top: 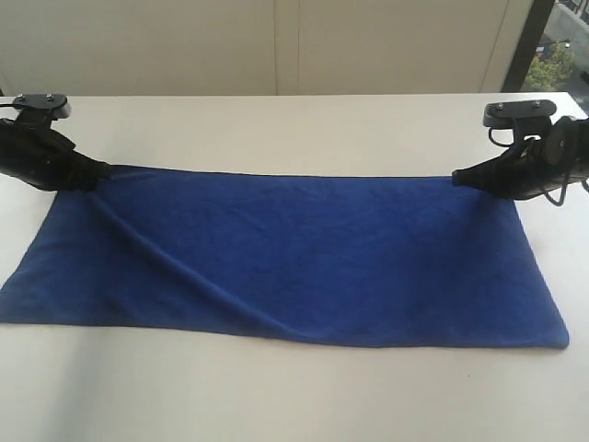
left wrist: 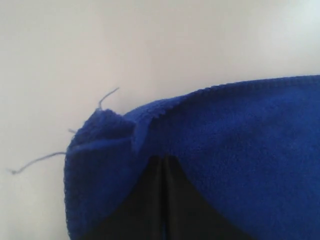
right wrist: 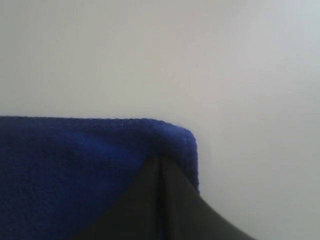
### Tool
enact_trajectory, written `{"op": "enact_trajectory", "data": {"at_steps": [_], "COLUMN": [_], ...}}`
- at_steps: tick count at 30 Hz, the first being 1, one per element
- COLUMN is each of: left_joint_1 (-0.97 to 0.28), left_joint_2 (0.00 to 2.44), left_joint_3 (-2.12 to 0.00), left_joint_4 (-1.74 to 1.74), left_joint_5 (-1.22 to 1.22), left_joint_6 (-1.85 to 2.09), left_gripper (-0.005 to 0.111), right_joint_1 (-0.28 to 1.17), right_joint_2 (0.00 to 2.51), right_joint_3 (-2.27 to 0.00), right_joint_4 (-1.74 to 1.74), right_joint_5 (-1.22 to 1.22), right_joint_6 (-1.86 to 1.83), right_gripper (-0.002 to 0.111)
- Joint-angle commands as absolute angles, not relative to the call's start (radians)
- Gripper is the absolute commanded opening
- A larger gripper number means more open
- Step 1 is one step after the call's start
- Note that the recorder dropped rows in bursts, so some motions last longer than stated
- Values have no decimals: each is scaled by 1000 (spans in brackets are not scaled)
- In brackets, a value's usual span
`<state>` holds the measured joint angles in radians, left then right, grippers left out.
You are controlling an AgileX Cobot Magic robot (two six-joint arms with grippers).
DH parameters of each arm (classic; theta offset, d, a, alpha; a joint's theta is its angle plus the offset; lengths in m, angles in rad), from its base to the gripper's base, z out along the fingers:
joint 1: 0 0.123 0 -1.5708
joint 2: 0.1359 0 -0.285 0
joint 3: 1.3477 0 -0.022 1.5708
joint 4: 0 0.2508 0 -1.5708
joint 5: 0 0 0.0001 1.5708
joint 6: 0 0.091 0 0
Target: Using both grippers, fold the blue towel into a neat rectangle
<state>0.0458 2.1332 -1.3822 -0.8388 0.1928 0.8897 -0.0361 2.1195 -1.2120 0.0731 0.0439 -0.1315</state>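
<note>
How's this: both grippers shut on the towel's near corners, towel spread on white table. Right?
No: left gripper and right gripper are shut on the towel's far corners, per the exterior view. It is spread on the white table.

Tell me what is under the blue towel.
Only the white table shows around the blue towel, which lies spread on it. Anything beneath the cloth is covered. The left gripper and right gripper pinch its far corners.
</note>
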Motion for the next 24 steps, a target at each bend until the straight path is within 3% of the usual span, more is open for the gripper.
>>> {"op": "enact_trajectory", "data": {"at_steps": [1, 24], "left_joint_1": [46, 46], "left_joint_2": [2153, 2105], "left_joint_3": [-1375, -1375], "left_joint_4": [-829, -829], "left_joint_5": [190, 199], "left_joint_6": [890, 876], "left_gripper": [0, 0], "right_joint_1": [-41, -41], "right_joint_2": [2136, 2123], "right_joint_3": [-1222, -1225], "right_joint_4": [72, 74], "right_joint_5": [14, 39], "right_joint_6": [-135, -135], "right_gripper": [0, 0]}}
